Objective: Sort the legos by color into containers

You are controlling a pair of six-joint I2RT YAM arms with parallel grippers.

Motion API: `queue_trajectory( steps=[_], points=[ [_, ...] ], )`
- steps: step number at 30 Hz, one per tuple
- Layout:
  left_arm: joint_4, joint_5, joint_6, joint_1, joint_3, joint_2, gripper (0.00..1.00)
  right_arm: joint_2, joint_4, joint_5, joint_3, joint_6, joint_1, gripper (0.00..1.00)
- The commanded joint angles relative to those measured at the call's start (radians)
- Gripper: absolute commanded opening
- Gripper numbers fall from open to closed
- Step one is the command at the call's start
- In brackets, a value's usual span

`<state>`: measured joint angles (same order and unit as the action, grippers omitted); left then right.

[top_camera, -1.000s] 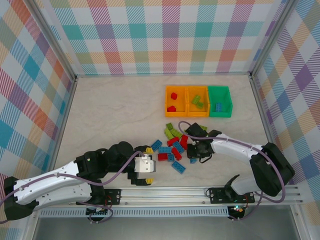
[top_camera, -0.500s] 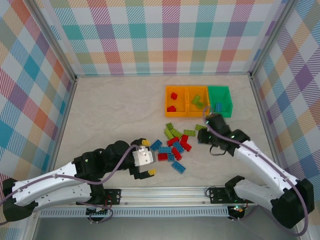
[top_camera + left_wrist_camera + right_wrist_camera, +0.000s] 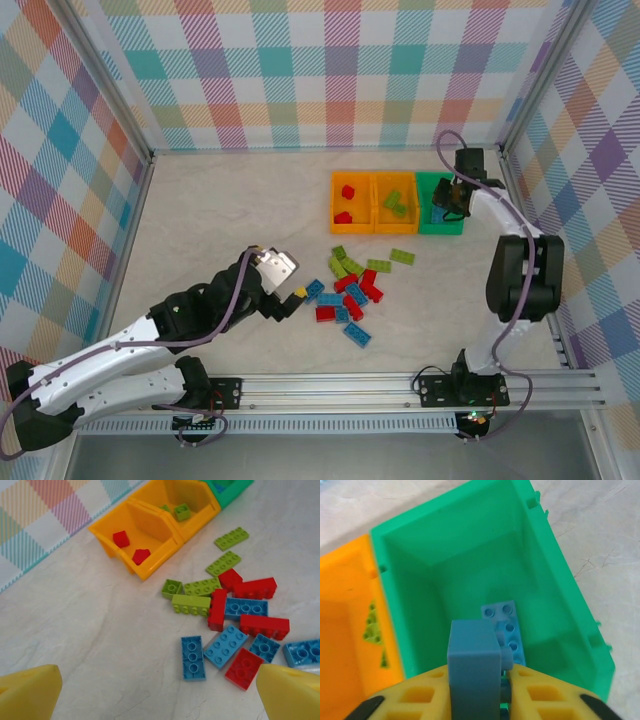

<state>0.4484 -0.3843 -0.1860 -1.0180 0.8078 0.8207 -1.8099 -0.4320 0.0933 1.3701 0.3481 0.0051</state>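
Right gripper (image 3: 452,195) held a small blue plastic brick (image 3: 474,670) over the green open-topped plastic bin (image 3: 458,212), while the left gripper (image 3: 283,272) hung empty beside the loose pile of red, blue and lime green studded bricks (image 3: 350,290).

In the right wrist view the yellow fingers (image 3: 545,695) were closed against the sides of the blue brick, above a second blue brick (image 3: 506,630) lying flat on the green bin's floor. The left gripper's jaws were spread wide with nothing between them, and the pile lay on the pale marble-patterned table (image 3: 220,220) just past its fingertips. The leftmost orange bin (image 3: 336,200) held two red bricks (image 3: 131,547). The middle orange bin (image 3: 395,229) held lime green bricks (image 3: 396,202).
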Motion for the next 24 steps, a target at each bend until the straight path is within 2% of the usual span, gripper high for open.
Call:
queue_trajectory(
  steps=[1,3,6,9,12,15,17,20,24],
  points=[
    [0.042,-0.045,0.074,0.022,0.053,0.027,1.00,-0.015,-0.045,-0.033,0.094,-0.030,-0.002,0.41],
    [0.060,-0.044,0.063,0.027,0.061,0.047,1.00,0.008,-0.066,-0.038,0.101,-0.027,-0.002,0.50],
    [0.076,-0.061,0.057,0.034,0.063,0.065,1.00,0.102,-0.075,-0.068,0.057,-0.008,-0.002,0.56],
    [0.090,-0.054,0.076,0.055,0.076,0.071,1.00,0.253,-0.074,-0.202,-0.049,0.038,0.000,0.59],
    [0.119,0.012,0.151,0.105,0.102,0.106,1.00,0.454,-0.006,-0.347,-0.242,0.129,0.032,0.63],
    [0.258,0.035,0.321,0.115,0.222,0.215,1.00,0.620,-0.015,-0.402,-0.376,0.180,0.145,0.66],
    [0.312,0.051,0.467,0.114,0.290,0.289,1.00,0.706,-0.068,-0.401,-0.423,0.181,0.264,0.70],
    [0.240,0.104,0.664,0.114,0.283,0.355,1.00,0.805,-0.108,-0.397,-0.495,0.215,0.428,0.72],
    [0.142,0.071,0.844,0.114,0.232,0.436,0.96,0.867,-0.189,-0.378,-0.566,0.270,0.601,0.77]
  ],
)
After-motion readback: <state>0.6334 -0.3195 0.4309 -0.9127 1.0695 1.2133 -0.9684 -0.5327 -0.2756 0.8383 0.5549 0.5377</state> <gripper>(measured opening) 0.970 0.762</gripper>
